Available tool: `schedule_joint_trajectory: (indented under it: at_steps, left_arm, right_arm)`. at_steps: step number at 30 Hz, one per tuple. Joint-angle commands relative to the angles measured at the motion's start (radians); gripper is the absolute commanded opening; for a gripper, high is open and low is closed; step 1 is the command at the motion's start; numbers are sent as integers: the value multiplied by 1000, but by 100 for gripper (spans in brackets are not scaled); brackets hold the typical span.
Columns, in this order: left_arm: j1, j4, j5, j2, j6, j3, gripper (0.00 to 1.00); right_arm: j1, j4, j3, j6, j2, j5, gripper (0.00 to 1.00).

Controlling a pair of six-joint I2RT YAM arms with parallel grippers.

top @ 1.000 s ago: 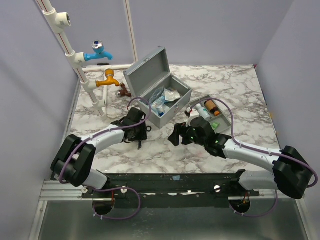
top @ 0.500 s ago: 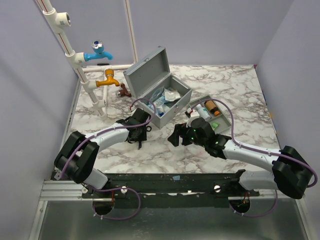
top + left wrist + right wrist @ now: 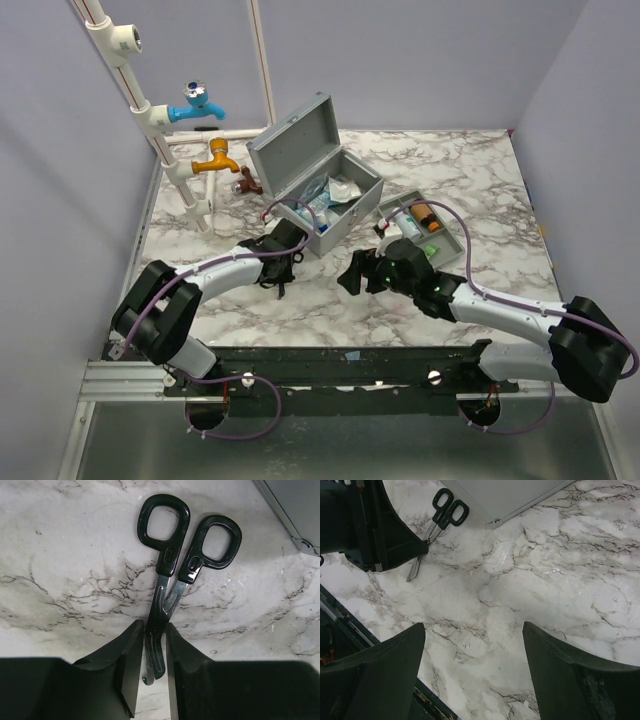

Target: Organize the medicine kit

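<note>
**Two robot arms at a marble table with an open medicine kit and a pair of scissors**

There is one medicine kit (image 3: pixel 352 205), one loose tray (image 3: pixel 452 243), one pair of scissors (image 3: pixel 167 592), two robot arms and three taps.

The medicine kit is a grey metal box standing near the middle of the table (image 3: pixel 480 170), towards the back, with its hinged lid raised. Inside it lie several blue and white packets, heaped together. The grey tray sits on the table just right of the box. It holds a few small items, among them a brown bottle and a white one; their exact number cannot be told.

The black-handled scissors lie flat on the marble in front of the box's left corner, handles pointing towards the box.

The left gripper (image 3: pixel 155 640) is down over the scissors. Its two fingers are drawn in narrow, one on each side of the blades. Whether they actually pinch the blades cannot be told.

The right gripper (image 3: pixel 474 627) hangs above bare marble in front of the box with its fingers spread wide, holding nothing.

A blue tap (image 3: pixel 196 105) and an orange tap (image 3: pixel 218 158) stick out from a white pipe at the back left, with a dark red-brown tap near them.
</note>
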Motion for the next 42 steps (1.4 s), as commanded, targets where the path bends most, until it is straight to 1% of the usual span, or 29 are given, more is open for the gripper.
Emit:
schedule_joint_trajectory:
  at_steps: [1, 6, 11, 13, 18, 24, 33, 42]
  left_arm:
    - [-27, -70, 49, 57, -44, -45, 23]
    - [-58, -78, 35, 61, -56, -60, 15]
    - [-109, -106, 19, 67, -66, -54, 4]
    - [-133, -115, 18, 69, -71, -52, 1]
    - [-207, -139, 19, 62, -83, -51, 0]
    - [-273, -147, 38, -16, -92, -63, 0]
    - [-288, -137, 72, -157, -71, -57, 0]
    - [-289, -129, 107, -253, -62, -57, 0]
  right_arm:
    - [0, 9, -21, 8, -29, -4, 82]
    - [0, 7, -30, 13, -42, -7, 81]
    - [0, 5, -40, 21, -60, -11, 81]
    - [0, 2, -42, 21, -70, -7, 81]
    - [1, -22, -42, 14, -92, 8, 81]
    - [1, -77, -43, 14, -127, 52, 81]
    - [0, -83, -61, 72, -112, 45, 81]
    - [1, 41, -95, 182, -50, -80, 81]
